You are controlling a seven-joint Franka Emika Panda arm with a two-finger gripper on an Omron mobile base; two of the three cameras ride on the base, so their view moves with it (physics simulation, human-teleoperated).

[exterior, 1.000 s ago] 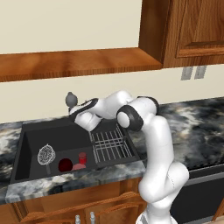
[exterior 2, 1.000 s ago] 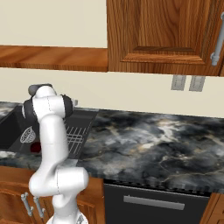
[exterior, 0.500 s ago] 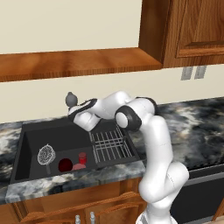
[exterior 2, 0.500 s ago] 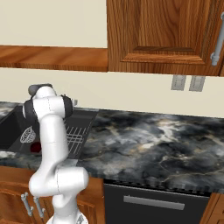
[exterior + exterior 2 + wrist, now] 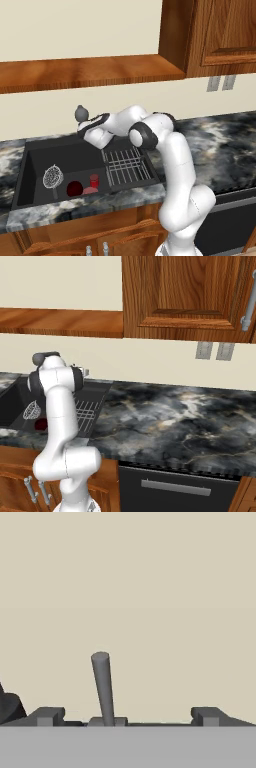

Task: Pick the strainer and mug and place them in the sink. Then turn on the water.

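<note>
My gripper (image 5: 127, 716) stands wide at the faucet lever (image 5: 102, 687); strainer (image 5: 52, 176) and mug (image 5: 74, 188) lie in the sink (image 5: 65, 152). I fear pushing off-centre, so the lever slips past.

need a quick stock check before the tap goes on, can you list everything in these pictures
strainer: one, silvery mesh, in the sink at its left
mug: one, dark maroon, in the sink, right of the strainer
small red thing: one, brighter red, in the sink beside the mug
sink: one, black, set into the counter
wire rack: one, ribbed, right part of the sink
faucet: one, dark, behind the sink; its lever stands in front of the hand
counter: one, dark marbled
cabinets: brown wood, above and below
wall outlets: two, grey
arm: one, white
gripper: one, jaws open, at the faucet
</note>
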